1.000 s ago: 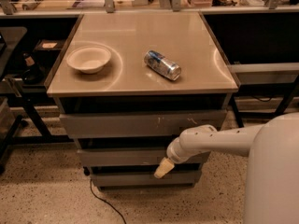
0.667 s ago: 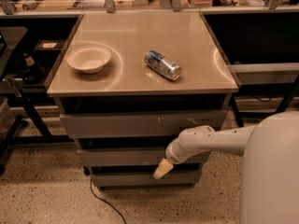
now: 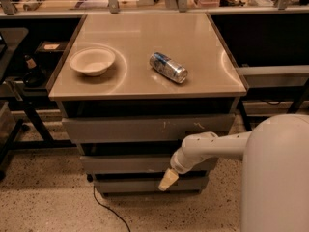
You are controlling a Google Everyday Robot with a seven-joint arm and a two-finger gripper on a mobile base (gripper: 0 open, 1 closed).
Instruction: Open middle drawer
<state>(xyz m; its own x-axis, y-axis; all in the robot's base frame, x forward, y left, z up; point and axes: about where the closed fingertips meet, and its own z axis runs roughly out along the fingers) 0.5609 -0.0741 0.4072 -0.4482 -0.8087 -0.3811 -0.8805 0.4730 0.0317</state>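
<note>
The middle drawer is the plain grey front between the larger scratched top front and the narrow bottom front. It sits in line with the other two fronts. My gripper, with its cream tip, hangs from the white arm that reaches in from the right. It sits at the lower edge of the middle drawer, right of centre, in front of the dark gap above the bottom front.
On the cabinet's tan top lie a white bowl at the left and a tipped drink can in the middle. A black cable runs over the speckled floor. Dark shelving stands on both sides.
My gripper has dropped slightly along the front of the drawers. The drawers, the bowl and the can have not moved.
</note>
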